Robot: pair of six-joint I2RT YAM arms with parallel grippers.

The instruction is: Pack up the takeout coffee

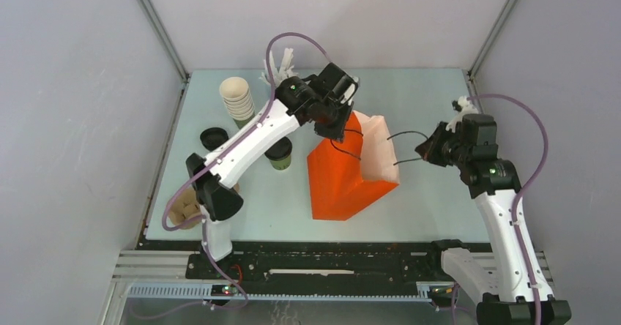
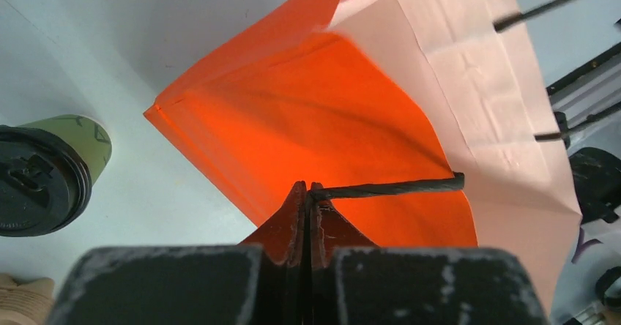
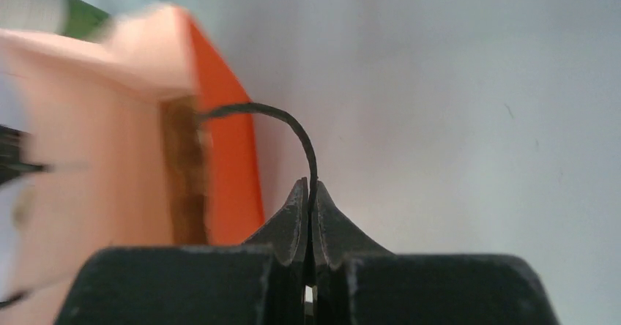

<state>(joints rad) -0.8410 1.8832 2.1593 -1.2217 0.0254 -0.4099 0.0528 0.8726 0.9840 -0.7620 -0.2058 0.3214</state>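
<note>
The takeout coffee [image 1: 279, 153], a small green cup with a black lid, stands on the table left of the orange paper bag [image 1: 340, 175]; the left wrist view shows the coffee [image 2: 44, 178] at its left edge. The bag [image 2: 315, 113] lies tilted with its mouth facing right. My left gripper [image 1: 332, 129] [image 2: 309, 189] is shut on a black cord handle [image 2: 395, 187] at the bag's upper rim. My right gripper [image 1: 426, 151] [image 3: 309, 186] is shut on the opposite cord handle [image 3: 293, 124], right of the bag [image 3: 227, 157]. The two handles are pulled apart.
A stack of cream-and-green cups [image 1: 236, 98] and a cup of white sticks [image 1: 280, 65] stand at the back left. A loose black lid [image 1: 214, 137] lies left of the coffee. A tan cardboard piece [image 1: 183, 208] sits by the left arm's base.
</note>
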